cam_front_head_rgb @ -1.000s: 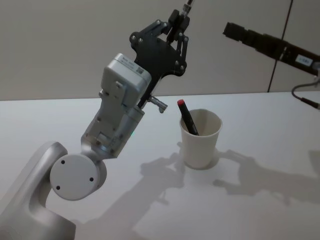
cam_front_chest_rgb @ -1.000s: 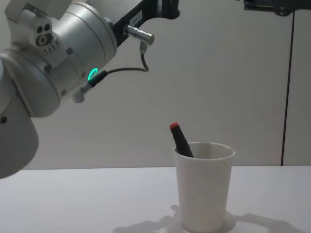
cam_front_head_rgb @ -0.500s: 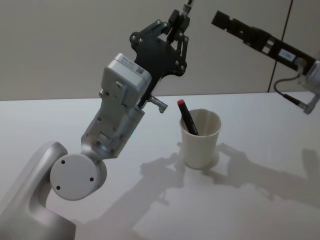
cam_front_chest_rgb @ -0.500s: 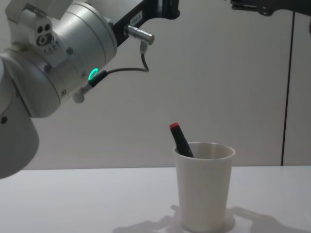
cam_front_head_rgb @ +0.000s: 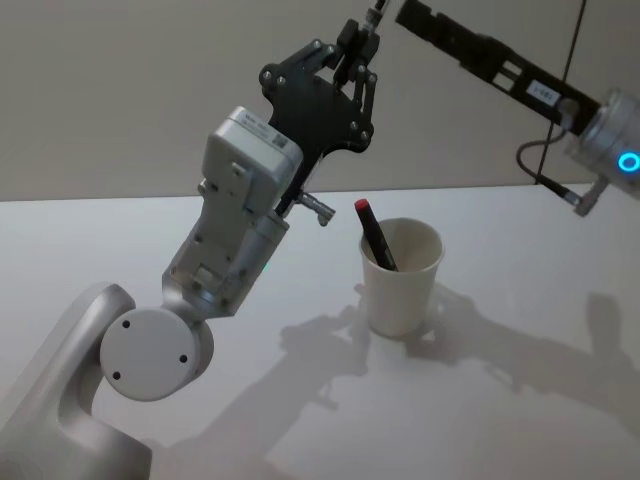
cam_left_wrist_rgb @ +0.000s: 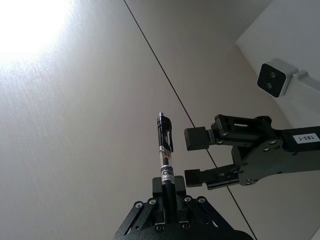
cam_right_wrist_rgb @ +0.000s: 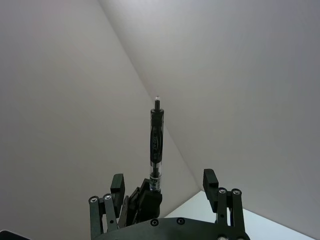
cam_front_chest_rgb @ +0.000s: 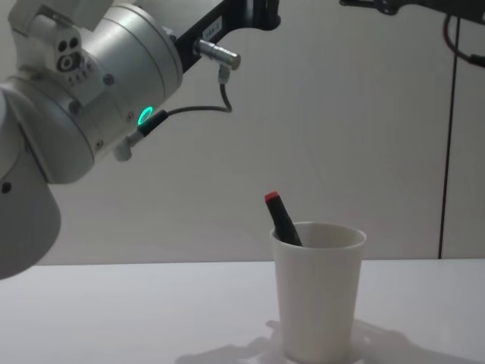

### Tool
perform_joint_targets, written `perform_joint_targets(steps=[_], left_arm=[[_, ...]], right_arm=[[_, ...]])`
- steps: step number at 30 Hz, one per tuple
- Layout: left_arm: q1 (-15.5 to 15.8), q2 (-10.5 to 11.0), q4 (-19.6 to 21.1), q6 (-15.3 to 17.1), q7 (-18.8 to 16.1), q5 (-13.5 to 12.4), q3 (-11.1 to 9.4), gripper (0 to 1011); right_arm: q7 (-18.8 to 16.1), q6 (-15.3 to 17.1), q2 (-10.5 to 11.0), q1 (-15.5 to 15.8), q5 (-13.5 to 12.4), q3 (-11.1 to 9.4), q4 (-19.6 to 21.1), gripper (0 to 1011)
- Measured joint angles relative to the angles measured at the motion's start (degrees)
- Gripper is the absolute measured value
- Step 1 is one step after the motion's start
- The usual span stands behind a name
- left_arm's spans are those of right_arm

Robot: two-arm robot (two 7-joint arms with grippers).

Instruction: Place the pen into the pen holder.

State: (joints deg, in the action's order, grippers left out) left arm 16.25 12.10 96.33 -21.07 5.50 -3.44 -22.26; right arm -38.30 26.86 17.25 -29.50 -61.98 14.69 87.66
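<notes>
One white pen holder (cam_front_head_rgb: 400, 275) is standing on the tabletop (cam_front_head_rgb: 520, 420) with a single red-capped pen (cam_front_head_rgb: 374, 232) leaning inside it. A second pen (cam_left_wrist_rgb: 165, 145) — two in all — is being pinched upright, high above, by the left hand (cam_left_wrist_rgb: 166, 190), while the right hand (cam_left_wrist_rgb: 199, 158) is hovering just beside it, spread wide and touching nothing.

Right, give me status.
Left gripper shut on pen, held high. Right gripper open, near pen. Cup on table, red-capped pen inside, room left.
</notes>
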Motion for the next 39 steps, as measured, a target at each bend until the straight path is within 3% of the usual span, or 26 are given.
perform_joint_targets(steps=[19, 39], left_arm=[[0.0, 0.0, 0.0, 0.0, 0.0, 0.0, 0.0, 138], [0.0, 0.0, 0.0, 0.0, -0.01, 0.0, 0.0, 138]], right_arm=[[1.27, -2.53, -2.01, -2.87, -0.32, 1.6, -2.63, 1000], [-2.26, -3.21, -2.64, -4.71, -0.33, 3.05, -4.59, 1000]])
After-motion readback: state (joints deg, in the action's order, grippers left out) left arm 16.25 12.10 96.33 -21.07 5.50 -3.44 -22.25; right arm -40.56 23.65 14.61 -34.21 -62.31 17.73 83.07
